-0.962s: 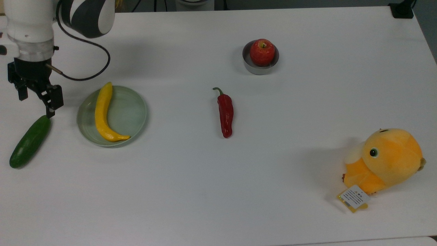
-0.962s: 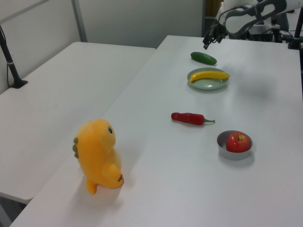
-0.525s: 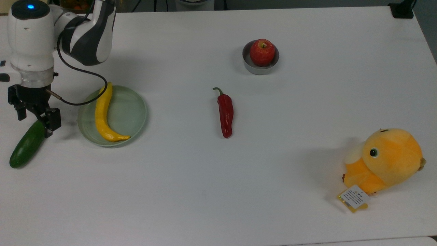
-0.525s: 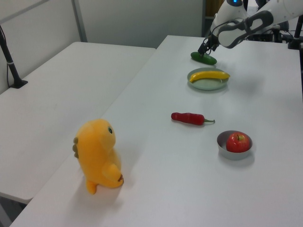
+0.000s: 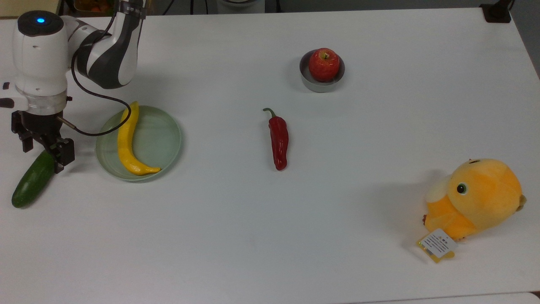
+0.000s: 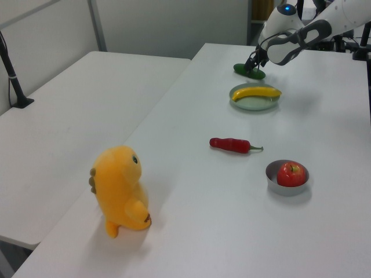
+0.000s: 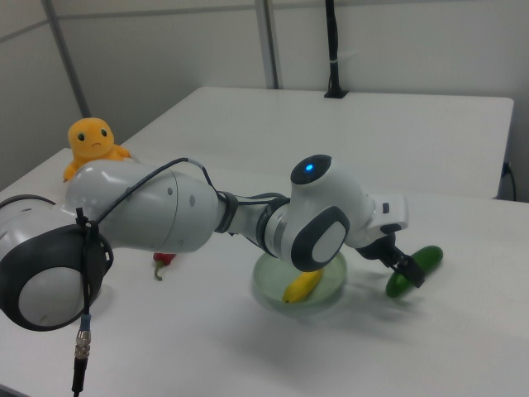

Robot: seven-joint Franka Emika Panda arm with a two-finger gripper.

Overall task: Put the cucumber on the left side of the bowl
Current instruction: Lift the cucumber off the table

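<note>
The dark green cucumber (image 5: 29, 183) lies slanted near the top view's left table edge. My gripper (image 5: 42, 157) is open and low over its upper end, one finger on each side of it. In the left view the cucumber (image 6: 250, 72) lies at the far end of the table under the gripper (image 6: 253, 63). In the right view the gripper (image 7: 401, 266) covers part of the cucumber (image 7: 426, 258). The small grey metal bowl (image 5: 314, 86) stands far off toward the top view's upper middle and holds a red apple (image 5: 324, 64). In the left view the bowl (image 6: 277, 184) is nearer.
A pale green plate (image 5: 158, 143) with a yellow banana (image 5: 125, 141) sits just right of the cucumber in the top view. A red chili (image 5: 278, 139) lies mid-table. An orange plush toy (image 5: 476, 198) sits at the top view's lower right.
The gripper has come down from above the table and moved along onto the cucumber's upper end, still open. The cucumber and the other things have not moved.
</note>
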